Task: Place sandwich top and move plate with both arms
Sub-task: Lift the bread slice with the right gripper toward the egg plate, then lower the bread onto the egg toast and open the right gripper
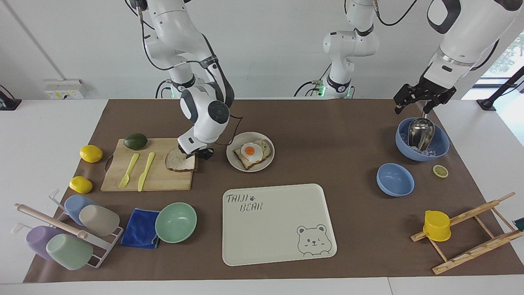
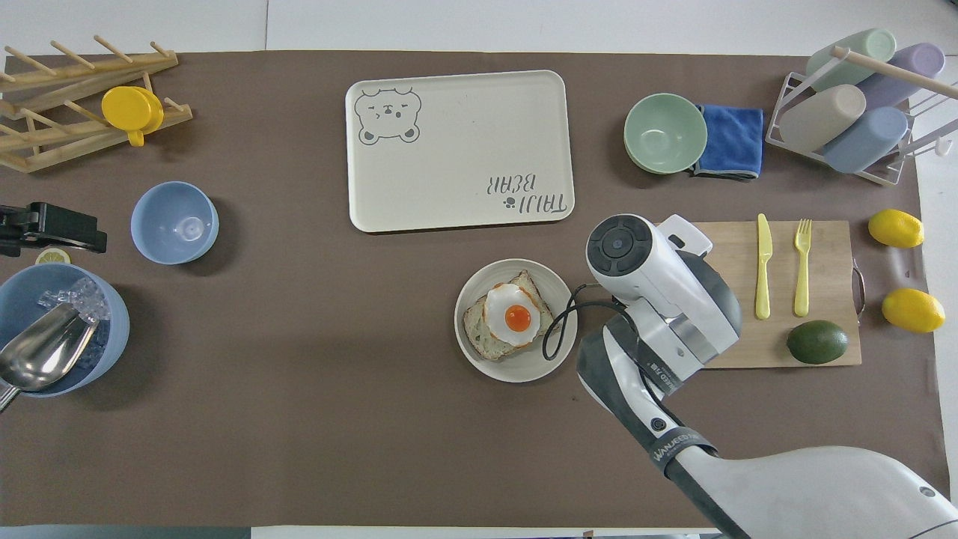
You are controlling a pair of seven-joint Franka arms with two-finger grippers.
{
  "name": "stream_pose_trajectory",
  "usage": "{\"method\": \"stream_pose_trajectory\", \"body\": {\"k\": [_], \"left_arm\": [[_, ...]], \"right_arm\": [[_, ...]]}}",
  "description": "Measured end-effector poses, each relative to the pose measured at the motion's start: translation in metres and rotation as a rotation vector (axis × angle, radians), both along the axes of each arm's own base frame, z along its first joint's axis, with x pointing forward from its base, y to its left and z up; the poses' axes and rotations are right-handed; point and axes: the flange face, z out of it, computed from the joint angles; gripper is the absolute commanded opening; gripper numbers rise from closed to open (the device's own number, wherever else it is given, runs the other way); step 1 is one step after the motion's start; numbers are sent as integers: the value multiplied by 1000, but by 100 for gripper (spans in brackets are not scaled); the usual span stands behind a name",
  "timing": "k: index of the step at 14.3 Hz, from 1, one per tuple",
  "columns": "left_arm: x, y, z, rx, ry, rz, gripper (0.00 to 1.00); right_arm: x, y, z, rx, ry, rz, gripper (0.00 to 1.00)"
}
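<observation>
The sandwich top [image 1: 177, 162] lies flat on the cutting board [image 1: 159, 180], at the board's end toward the plate. My right gripper [image 1: 195, 155] is low at the slice's edge that faces the plate. In the overhead view the right arm's wrist [image 2: 658, 292] hides the slice and the gripper. The plate [image 1: 266, 163] stands beside the board and holds a toast slice with a fried egg [image 1: 250, 150]; it also shows in the overhead view [image 2: 524, 370]. My left gripper [image 1: 413, 107] is open and empty and waits over the blue bowl with a metal scoop [image 1: 421, 139].
A yellow knife [image 1: 145, 171], a fork [image 1: 128, 170] and an avocado [image 1: 135, 141] are on the board, with two lemons beside it. The bear tray [image 1: 278, 221] lies farther from the robots than the plate. A mint bowl [image 1: 175, 222], a blue cloth and a cup rack are beside the tray.
</observation>
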Motion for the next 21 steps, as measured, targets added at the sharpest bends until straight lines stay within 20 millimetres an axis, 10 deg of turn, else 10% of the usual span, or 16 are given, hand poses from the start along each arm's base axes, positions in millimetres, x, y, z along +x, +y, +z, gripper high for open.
{"method": "stream_pose_trajectory", "body": {"k": [3,9,16,21], "left_arm": [[0,0,0,0,0,0,100],[0,0,0,0,1,0,100],[0,0,0,0,0,0,100],[-1,-1,-2,0,8,-2,100]], "right_arm": [[4,29,21,-8,2,27,0],[-12,161,96,86,40,124,0],[-29,207,73,138,9,117,0],[-31,217,66,232,-15,51,51]]}}
